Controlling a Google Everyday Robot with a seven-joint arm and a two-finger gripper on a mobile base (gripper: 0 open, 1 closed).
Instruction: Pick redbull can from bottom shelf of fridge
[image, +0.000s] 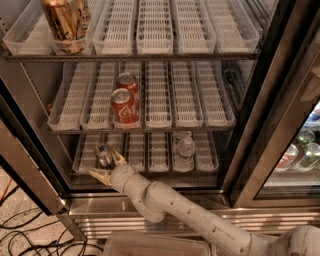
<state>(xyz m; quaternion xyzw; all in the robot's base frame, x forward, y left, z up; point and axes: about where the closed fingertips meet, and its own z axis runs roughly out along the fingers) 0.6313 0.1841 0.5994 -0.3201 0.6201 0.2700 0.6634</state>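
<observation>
Stainless steel frames the open fridge (31, 167). On the left of its bottom shelf (150, 161) the redbull can (103, 155) stands upright. Just in front of it is the gripper (106, 166), fingers spread wide, gripping nothing. A plastic bottle (185, 149) stands further right.

Fridge (241, 165) door's open. Arm (180, 212) reaches in from lower right to the left side of the bottom shelf (150, 156). Gripper (107, 166) sits at the shelf's near edge w/ fingers spread, just beside the redbull can (103, 155), which stands upright in a left lane; can't tell if they touch. Clear bottle (185, 148) stands a few lanes right. Mid shelf: 2 red cola cans (124, 107), one behind the other. Top shelf, left: gold can (66, 22). Black cables (22, 235) on floor, near left.
</observation>
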